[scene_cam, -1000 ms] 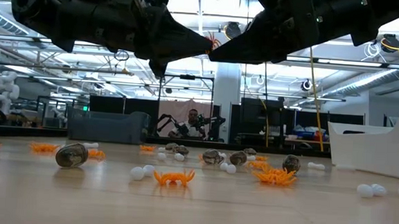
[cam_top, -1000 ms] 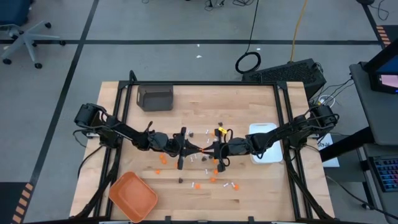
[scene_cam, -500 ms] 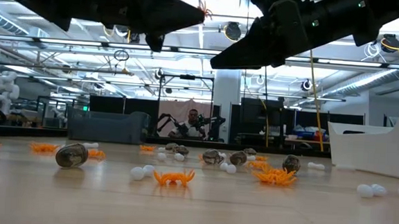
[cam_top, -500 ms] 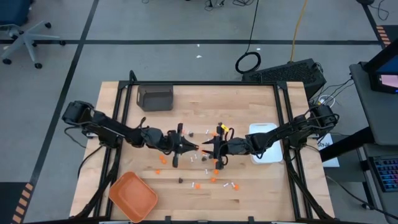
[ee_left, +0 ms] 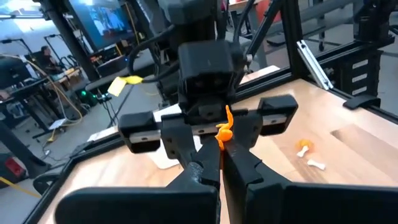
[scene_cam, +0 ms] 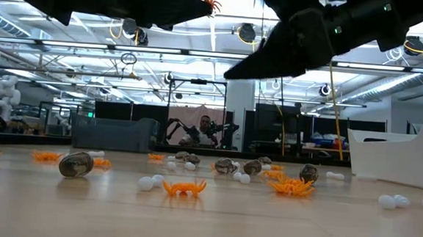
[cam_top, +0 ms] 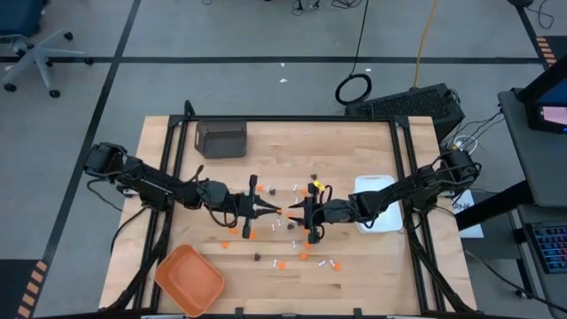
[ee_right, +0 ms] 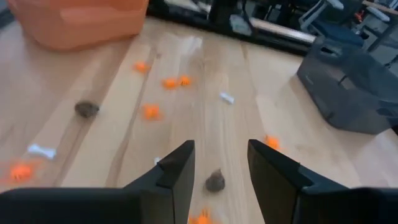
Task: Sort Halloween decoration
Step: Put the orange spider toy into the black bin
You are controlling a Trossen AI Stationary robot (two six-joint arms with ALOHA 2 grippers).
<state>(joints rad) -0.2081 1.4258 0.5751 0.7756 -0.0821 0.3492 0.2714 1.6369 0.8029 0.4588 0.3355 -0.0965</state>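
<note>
The Halloween decoration lies scattered mid-table: orange bits (cam_top: pixel 280 264), dark bits (cam_top: pixel 258 257) and white sticks (cam_top: pixel 335 263). In the low view they show as an orange spider (scene_cam: pixel 184 187), a dark bit (scene_cam: pixel 75 163) and white bits (scene_cam: pixel 147 181). My left gripper (cam_top: pixel 271 210) hangs above them, shut on one orange spider bit (scene_cam: pixel 210 1). My right gripper (cam_top: pixel 298 213) faces it tip to tip, open (ee_right: pixel 221 160), with nothing between its fingers. My left gripper pinches the orange spider bit's lower part (ee_left: pixel 220 144) between the free ends of its two fingers (ee_left: pixel 200 171). The fingers come level from the table's left side. The bit sticks out past the tips, lifted high clear of the table.
An orange tray (cam_top: pixel 189 279) lies at the near left. A dark grey bin (cam_top: pixel 221 139) stands at the far left, and a white rectangular dish (cam_top: pixel 379 202) sits under my right arm. A person shows in the room beyond the table (scene_cam: pixel 206 127).
The orange bit stood between both grippers' tips. My right gripper has let go of it and stayed in place. My left gripper has kept the bit, risen with it, drawn back a little toward the table's left edge, and tipped up to about level.
</note>
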